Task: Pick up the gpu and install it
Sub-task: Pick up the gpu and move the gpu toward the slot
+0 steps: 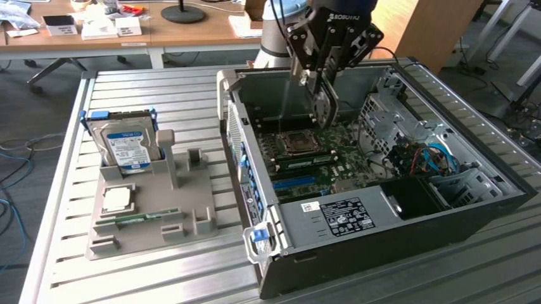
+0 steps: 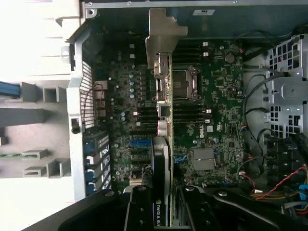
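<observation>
My gripper [image 1: 320, 75] hangs over the open computer case [image 1: 253, 158] and is shut on the gpu [image 1: 326, 104]. The card hangs on edge below the fingers, above the motherboard [image 1: 338, 149] and clear of it. In the wrist view the gpu [image 2: 166, 144] runs edge-on away from my gripper [image 2: 164, 211], its silver bracket [image 2: 161, 43] at the far end near the case's rear wall. The dark fingers [image 2: 139, 207] clamp the card from both sides over the board's slots [image 2: 142, 143].
A grey parts holder [image 1: 144, 234] lies on the slatted metal table at the exterior view's left, carrying a blue-labelled hard drive [image 1: 127, 144], a processor [image 1: 116, 199] and a memory stick [image 1: 148, 217]. Inside the case are the CPU socket [image 1: 300, 142], power supply [image 1: 343, 215] and cables [image 1: 431, 158].
</observation>
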Action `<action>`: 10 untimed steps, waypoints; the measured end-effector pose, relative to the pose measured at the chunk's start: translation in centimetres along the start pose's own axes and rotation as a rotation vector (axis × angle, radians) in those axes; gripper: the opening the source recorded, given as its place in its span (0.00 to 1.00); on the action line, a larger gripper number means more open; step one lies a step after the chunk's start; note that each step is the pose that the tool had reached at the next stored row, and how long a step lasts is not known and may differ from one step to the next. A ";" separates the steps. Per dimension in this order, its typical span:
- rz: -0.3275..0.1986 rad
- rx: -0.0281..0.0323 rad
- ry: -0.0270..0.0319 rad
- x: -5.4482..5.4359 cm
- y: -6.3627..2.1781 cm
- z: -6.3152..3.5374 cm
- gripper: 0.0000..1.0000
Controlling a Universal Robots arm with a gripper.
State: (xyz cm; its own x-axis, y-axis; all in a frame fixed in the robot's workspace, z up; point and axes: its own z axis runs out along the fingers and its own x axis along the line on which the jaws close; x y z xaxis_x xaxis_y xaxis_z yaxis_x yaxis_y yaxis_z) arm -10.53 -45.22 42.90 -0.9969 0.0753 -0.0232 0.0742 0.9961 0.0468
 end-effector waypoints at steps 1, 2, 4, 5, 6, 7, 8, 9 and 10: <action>0.000 0.0000 0.0000 -0.2 0.02 0.00 0.27; 0.000 0.0000 0.0000 -0.4 0.03 0.01 0.27; 0.000 0.0000 0.0000 -0.9 0.07 0.03 0.27; 0.000 0.0001 0.0000 -1.1 0.09 0.03 0.27; 0.000 0.0000 0.0000 -1.4 0.10 0.04 0.27; 0.000 -0.0001 0.0000 -1.6 0.12 0.05 0.27; 0.000 -0.0001 0.0000 -1.9 0.14 0.05 0.27; 0.000 0.0000 0.0000 -2.1 0.16 0.06 0.27; 0.000 -0.0001 0.0000 -2.3 0.18 0.07 0.27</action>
State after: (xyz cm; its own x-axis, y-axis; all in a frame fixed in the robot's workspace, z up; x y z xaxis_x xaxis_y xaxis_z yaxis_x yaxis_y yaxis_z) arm -8.18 -45.22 42.89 -0.9969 0.0754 -0.0231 0.0742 0.9961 0.0468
